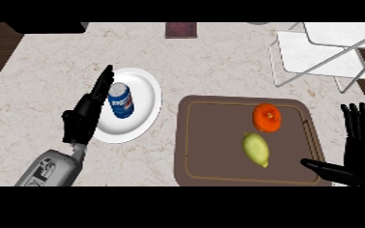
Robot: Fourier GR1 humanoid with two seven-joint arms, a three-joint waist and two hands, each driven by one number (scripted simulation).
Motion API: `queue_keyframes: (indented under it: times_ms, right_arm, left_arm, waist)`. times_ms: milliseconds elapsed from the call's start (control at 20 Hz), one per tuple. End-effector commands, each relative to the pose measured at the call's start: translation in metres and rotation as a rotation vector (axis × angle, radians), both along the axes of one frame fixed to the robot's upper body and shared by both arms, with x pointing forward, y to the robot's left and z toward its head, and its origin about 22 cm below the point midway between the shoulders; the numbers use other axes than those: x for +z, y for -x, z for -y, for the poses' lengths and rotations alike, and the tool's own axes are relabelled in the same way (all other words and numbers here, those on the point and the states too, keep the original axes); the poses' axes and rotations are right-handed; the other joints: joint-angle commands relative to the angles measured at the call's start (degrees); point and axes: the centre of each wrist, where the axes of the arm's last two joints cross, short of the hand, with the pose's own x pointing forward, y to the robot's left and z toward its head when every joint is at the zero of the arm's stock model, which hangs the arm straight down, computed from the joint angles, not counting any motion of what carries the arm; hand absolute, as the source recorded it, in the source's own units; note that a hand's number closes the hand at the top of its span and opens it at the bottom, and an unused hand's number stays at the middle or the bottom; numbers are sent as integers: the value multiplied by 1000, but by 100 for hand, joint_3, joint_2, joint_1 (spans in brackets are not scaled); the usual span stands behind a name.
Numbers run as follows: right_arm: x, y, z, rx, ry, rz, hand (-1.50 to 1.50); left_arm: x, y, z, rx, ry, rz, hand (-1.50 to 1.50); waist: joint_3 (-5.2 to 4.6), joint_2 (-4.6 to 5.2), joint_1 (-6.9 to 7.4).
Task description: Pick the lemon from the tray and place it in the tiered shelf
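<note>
Yellow oval lemon (257, 149) is lying on brown rectangular tray (214, 174) beside round orange fruit (267, 117); right hand (349, 147) and left hand (84, 116) are both showing straight, empty fingers

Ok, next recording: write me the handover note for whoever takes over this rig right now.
Left hand: open, resting beside the round white plate carrying a blue can.
Right hand: open at the brown rectangular tray's right edge, holding nothing.
Yellow-green oval lemon lies on the tray, below an orange round fruit.
White wire tiered shelf stands top right.
Done: nothing. Left: grasp lemon, carry to shelf.

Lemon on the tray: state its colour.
Pale yellow-green lemon, seen in the head view.
</note>
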Motion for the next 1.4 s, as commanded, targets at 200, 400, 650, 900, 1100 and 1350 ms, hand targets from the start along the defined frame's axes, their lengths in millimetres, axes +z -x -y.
queue_keyframes:
  times_ms: [200, 400, 650, 900, 1100, 1350]
  right_arm:
    - [54, 37, 9, 53, 286, -51, -150]
    - [69, 52, 2, 59, 507, -132, -150]
    - [98, 80, -1, 0, 758, -223, -150]
    - [110, 104, -40, -50, 818, -277, -150]
    - [105, 110, -67, -58, 809, -282, -150]
    - [127, 112, -84, -80, 797, -270, -150]
  left_arm:
    - [-8, 14, 4, 22, -5, -17, 0]
    - [-5, 4, 2, 10, -7, -25, 0]
    - [-6, 14, -3, 18, -5, -5, 0]
    - [-10, -6, 0, 8, 6, -22, 0]
    - [-6, -7, 16, -3, 5, -33, 0]
    - [-6, -12, -5, -1, -7, -5, 0]
  waist:
    - [-22, -21, -42]
    - [-27, -15, -82]
    - [-30, -30, -93]
    - [-22, 2, -86]
    - [-15, 4, -32]
    - [-16, 3, -18]
